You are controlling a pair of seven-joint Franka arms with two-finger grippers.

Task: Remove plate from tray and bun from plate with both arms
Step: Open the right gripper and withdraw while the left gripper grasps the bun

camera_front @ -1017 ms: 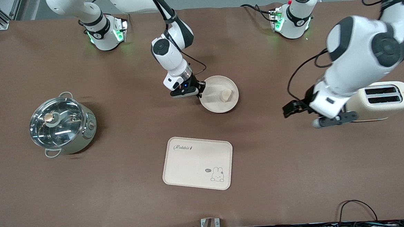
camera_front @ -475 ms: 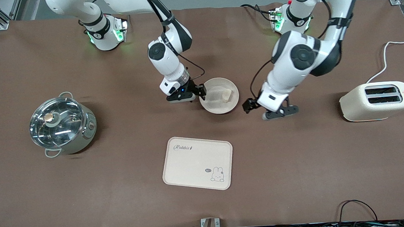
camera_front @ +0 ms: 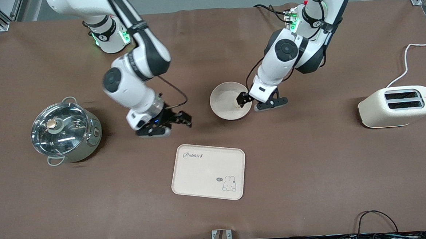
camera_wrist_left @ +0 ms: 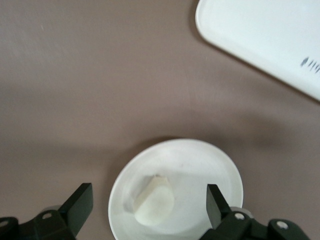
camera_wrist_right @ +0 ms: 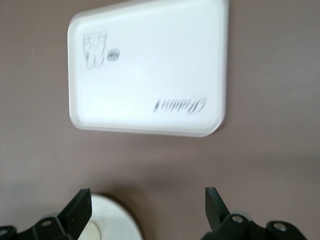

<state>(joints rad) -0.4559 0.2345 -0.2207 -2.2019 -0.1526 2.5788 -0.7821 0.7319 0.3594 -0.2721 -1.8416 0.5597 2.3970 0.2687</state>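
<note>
A: Step in hand, as catalogued?

B: Plate point(camera_front: 221, 101) listed off the tray point(camera_front: 201, 174), flat on the bench point(camera_front: 310, 165). First half judged done. Bun point(camera_wrist_left: 154, 201) listed on the plate, so the second half was judged open.

A: Left gripper point(camera_front: 257, 102)?

B: Well above the plate, jaws wide and holding nothing. Bun logged between the two jaws, off-centre toward one. No contact made out.

A: Right gripper point(camera_front: 162, 125)?

B: Over bare bench, jaws wide and empty. Plate edge logged just beside one jaw in the wrist view, tray well ahead of both. Judged moving away.

A: Next move called for?

B: Judged: lowered, centred on the bun, closed gently since dough dents, then lifted straight up to clear the raised rim. Plate light enough to slide if nudged by a jaw tip.

A: Edges and room?

B: Rim well below the left jaws all round. Open bench on every side of the plate for setting the bun down. Tray apart from both pairs of jaws. Pot point(camera_front: 65, 131) and toaster point(camera_front: 396, 106) well apart at the two ends.
</note>
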